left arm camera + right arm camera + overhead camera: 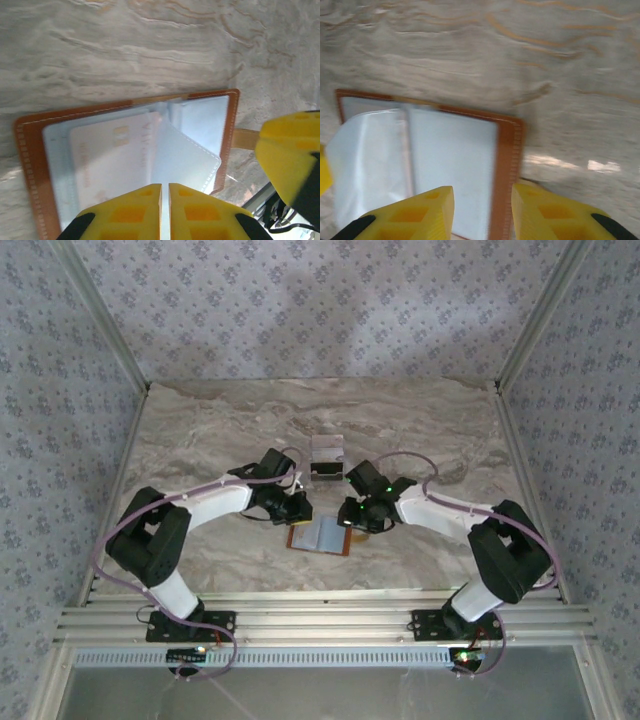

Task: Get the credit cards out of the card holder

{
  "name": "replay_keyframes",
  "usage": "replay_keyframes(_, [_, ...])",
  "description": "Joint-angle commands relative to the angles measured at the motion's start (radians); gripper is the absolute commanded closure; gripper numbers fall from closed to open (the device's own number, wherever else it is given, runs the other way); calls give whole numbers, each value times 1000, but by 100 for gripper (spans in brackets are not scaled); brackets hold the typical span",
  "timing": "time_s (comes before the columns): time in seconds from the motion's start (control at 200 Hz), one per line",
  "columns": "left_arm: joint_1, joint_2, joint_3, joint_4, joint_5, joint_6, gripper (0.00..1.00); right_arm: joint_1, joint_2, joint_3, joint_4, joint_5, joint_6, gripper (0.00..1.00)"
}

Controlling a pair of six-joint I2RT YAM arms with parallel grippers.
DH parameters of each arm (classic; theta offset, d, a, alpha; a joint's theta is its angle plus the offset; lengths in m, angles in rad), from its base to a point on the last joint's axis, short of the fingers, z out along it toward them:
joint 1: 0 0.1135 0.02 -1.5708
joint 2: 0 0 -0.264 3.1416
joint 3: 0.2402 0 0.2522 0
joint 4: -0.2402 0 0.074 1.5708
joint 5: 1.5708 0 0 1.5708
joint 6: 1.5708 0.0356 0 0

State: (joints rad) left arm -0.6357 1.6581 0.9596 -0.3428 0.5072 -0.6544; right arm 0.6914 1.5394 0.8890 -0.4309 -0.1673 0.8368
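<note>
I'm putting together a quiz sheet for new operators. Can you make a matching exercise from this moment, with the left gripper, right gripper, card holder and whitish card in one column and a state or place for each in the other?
Column A
1. left gripper
2. right gripper
3. card holder
4. whitish card

Column B
a. tucked in a clear sleeve
b. jaws apart, over the holder's brown edge
c. lying open on the table
d. jaws shut

Pairs: 1-d, 2-b, 3-c, 4-a
</note>
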Motion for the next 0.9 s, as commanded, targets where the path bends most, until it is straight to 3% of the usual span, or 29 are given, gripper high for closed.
replay_keyframes(0.0, [-35,35,35,7,25,-23,88,-34,-43,-32,-44,18,-34,63])
replay_keyframes(0.495, [-151,192,124,111,57,-108,87,-89,-90,-94,2,-7,-25,62])
replay_keyframes(0.894, [-147,141,138,130,-3,-111,83,-74,-140,-79,-30,-3,-22,62])
